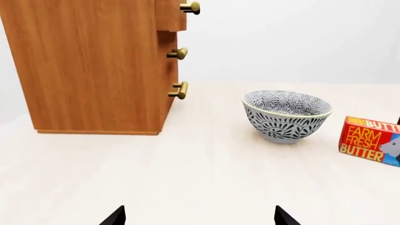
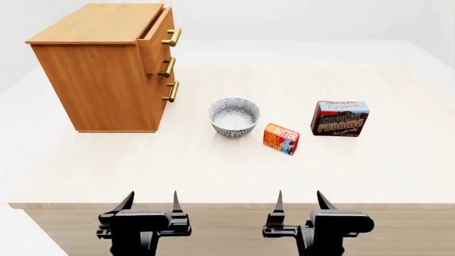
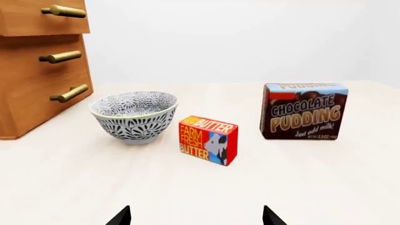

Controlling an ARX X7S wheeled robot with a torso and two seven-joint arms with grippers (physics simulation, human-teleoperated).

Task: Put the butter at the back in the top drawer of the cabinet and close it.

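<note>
The butter (image 2: pixel 282 138) (image 3: pixel 208 140) (image 1: pixel 370 140) is a small red-orange carton standing on the table just right of the bowl. The wooden cabinet (image 2: pixel 99 69) (image 1: pixel 93 70) stands at the back left with three brass-handled drawers. Its top drawer (image 2: pixel 157 32) (image 1: pixel 170 14) (image 3: pixel 37 18) is pulled out a little. My left gripper (image 2: pixel 151 201) (image 1: pixel 200 218) and right gripper (image 2: pixel 299 200) (image 3: pixel 196 218) hover at the table's near edge, both open and empty, well short of the butter.
A patterned blue-white bowl (image 2: pixel 233 117) (image 3: pixel 134 116) (image 1: pixel 286 115) sits between cabinet and butter. A dark-brown chocolate pudding box (image 2: pixel 340 118) (image 3: pixel 304 111) stands right of the butter. The pale table (image 2: pixel 213 170) extends to its front edge by the grippers.
</note>
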